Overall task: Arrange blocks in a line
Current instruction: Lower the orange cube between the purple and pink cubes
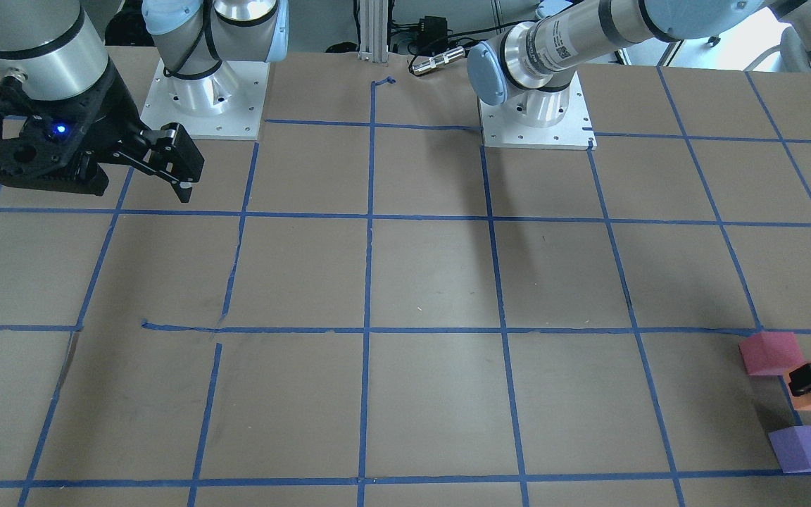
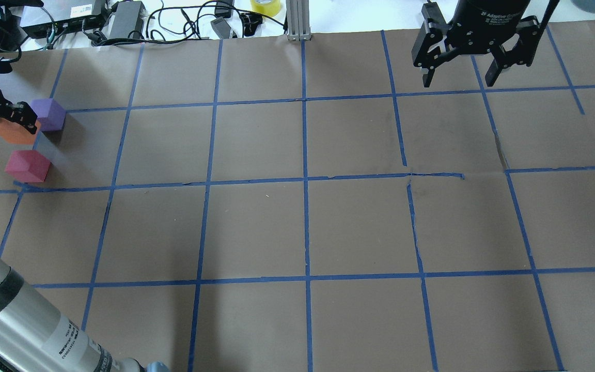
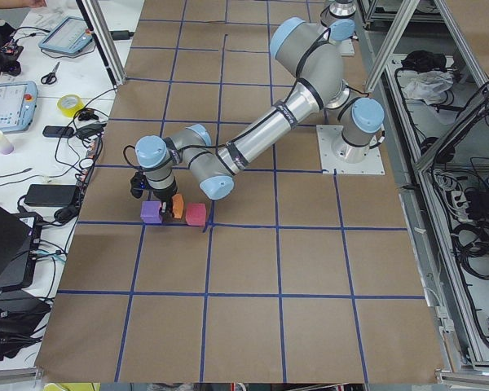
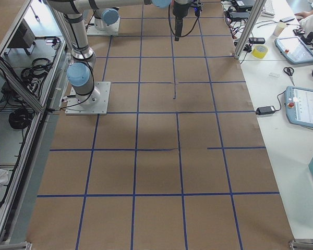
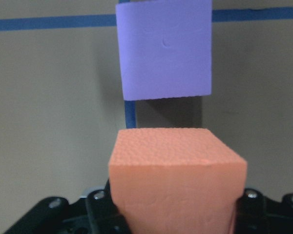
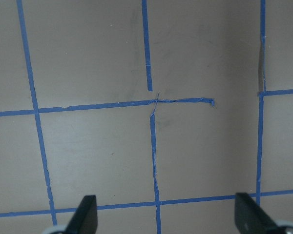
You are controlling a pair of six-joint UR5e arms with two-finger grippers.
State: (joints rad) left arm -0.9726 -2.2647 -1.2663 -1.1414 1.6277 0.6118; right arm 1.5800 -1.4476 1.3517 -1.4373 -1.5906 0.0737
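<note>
Left arm (image 3: 253,134) was stretched right out to the table's (image 2: 302,227) left edge, and there were all 3 blocks together. The left jaws were clenched on the orange block (image 2: 12,135): in the left wrist view it filled the gap between them, with a black finger (image 5: 56,212) pressed at each side. It hung above the table, not sitting on it.

Purple block (image 2: 49,114) lay just beyond the orange one, on the side away from the robot. They were close, but the wrist view showed a narrow strip of table between them, so they were not touching. It sat across a blue tape line (image 5: 53,22).

Reddish-pink block (image 2: 27,166) lay on the robot's side of the orange one, near it, untouched by the jaws and hard by a tape crossing. So the order was purple, orange, pink. In the overhead view the orange one sat a shade further toward the table's edge than its 2 neighbours.

Over on the other side, the right jaws were released and spread wide, with nothing between them. They hung above the table, well away from all 3 blocks. The right wrist view showed only 2 fingertips (image 6: 86,218) and the taped grid below.
</note>
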